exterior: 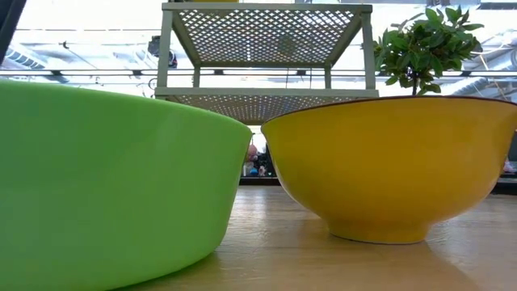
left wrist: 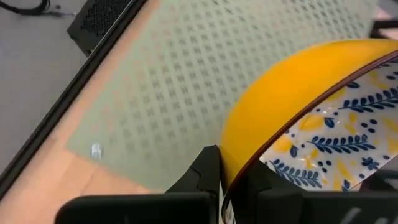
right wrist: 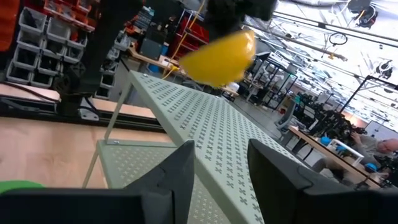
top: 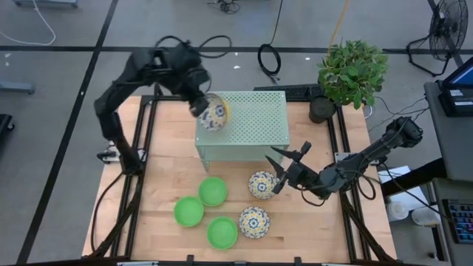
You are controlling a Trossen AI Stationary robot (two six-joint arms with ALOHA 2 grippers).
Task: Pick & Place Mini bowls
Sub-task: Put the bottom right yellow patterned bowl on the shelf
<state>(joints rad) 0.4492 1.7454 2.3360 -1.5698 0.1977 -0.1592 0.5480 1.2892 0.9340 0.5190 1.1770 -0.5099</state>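
From above, the left gripper [top: 201, 106] holds a floral bowl [top: 215, 114] tilted over the left end of the green stand [top: 255, 118]. Three green bowls [top: 212, 191] and two more floral bowls [top: 261, 184] sit on the table [top: 162, 170]. The right gripper [top: 288, 159], fingers apart, hovers beside the stand. At table level, a green bowl [exterior: 105, 186] and a yellow-sided bowl [exterior: 396, 166] fill the foreground. The left wrist camera shows the fingers [left wrist: 205, 177] clamped on the bowl's rim [left wrist: 298, 118].
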